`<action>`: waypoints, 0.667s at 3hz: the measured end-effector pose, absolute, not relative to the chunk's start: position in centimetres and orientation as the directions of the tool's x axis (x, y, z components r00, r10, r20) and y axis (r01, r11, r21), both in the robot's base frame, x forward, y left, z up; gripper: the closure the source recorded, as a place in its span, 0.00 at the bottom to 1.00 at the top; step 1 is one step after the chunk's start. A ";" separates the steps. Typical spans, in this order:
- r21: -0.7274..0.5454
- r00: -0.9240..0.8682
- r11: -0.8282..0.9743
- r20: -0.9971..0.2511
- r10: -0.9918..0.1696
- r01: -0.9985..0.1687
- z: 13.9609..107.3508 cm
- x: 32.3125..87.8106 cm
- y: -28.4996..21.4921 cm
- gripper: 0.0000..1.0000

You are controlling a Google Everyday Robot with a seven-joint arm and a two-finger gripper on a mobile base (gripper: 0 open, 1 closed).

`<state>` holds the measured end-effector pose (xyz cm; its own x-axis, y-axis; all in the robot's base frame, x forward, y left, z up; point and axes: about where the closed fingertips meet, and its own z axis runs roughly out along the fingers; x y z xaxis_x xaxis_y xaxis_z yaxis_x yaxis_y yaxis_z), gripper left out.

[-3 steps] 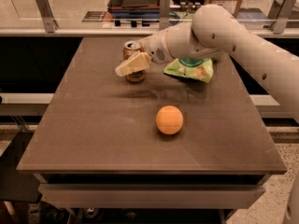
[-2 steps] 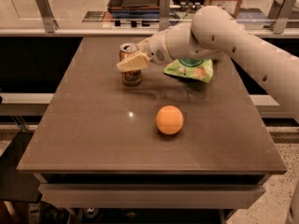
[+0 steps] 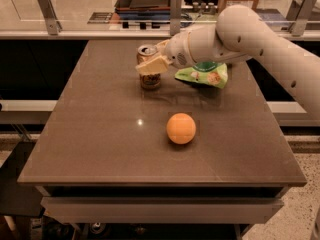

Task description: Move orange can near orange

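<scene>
**Orange can held at the back of the table, orange waiting nearer to me**

Nearest to me is the front edge of a dark brown table (image 3: 100, 149), flat and matte with a faint sheen.

On it, a little right of centre, sits the orange (image 3: 181, 128): a plain round fruit with smooth skin. It would probably roll if nudged.

Further back and to the left stands the orange can (image 3: 150, 80), well apart from the fruit. It is a small upright metal cylinder, golden-orange with a silver top. Its base is at or barely above the tabletop; I cannot tell which.

The gripper (image 3: 151, 60) is pinching the can across its upper body. One pale pad (image 3: 151, 66) lies on the near face and the other is hidden behind.

I judge the can light, stiff and slick, with thin walls that would dent under a hard squeeze. A hold at mid-height or above, like this one, seems right to me, provided I keep it upright.

Just right of the can lies a green snack bag (image 3: 205, 75), crinkled and soft. The smooth white arm (image 3: 240, 31) reaches in over it from the right.

Beyond the table runs a pale ledge (image 3: 75, 34) with metal posts.
</scene>
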<state>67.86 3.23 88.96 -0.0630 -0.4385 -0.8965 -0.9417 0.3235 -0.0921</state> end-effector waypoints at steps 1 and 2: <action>-0.079 -0.060 0.274 -0.883 -0.466 -0.959 89.9 66.7 0.4 1.00; -0.035 -0.101 0.249 -0.854 -0.511 -0.968 91.3 64.1 -2.5 1.00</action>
<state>64.09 -2.51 91.27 -0.1005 -0.5108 -0.8538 -0.9679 0.2489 -0.0350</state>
